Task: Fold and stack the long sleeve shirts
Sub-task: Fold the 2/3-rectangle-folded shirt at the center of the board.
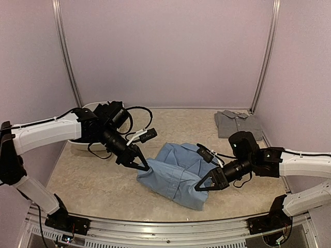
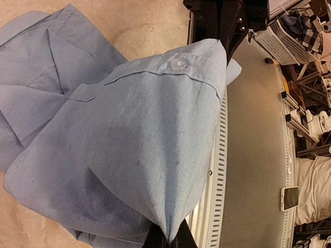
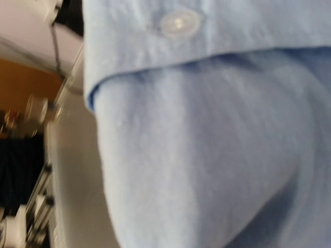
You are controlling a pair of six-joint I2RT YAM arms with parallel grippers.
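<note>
The light blue shirt (image 1: 176, 173) lies bunched and partly folded in the middle of the table. My left gripper (image 1: 140, 165) is shut on its left edge. In the left wrist view the cloth (image 2: 129, 134) rises in a peak into the closed fingertips (image 2: 173, 238). My right gripper (image 1: 202, 186) pinches the shirt's near right edge. In the right wrist view blue cloth (image 3: 207, 144) with a button fills the frame and hides the fingers. The grey shirt (image 1: 238, 123) lies folded at the back right. The black shirt is out of view.
A white tub (image 1: 85, 145) stands at the back left, mostly behind my left arm. A metal rail (image 1: 165, 227) runs along the table's near edge. Walls close in the back and both sides.
</note>
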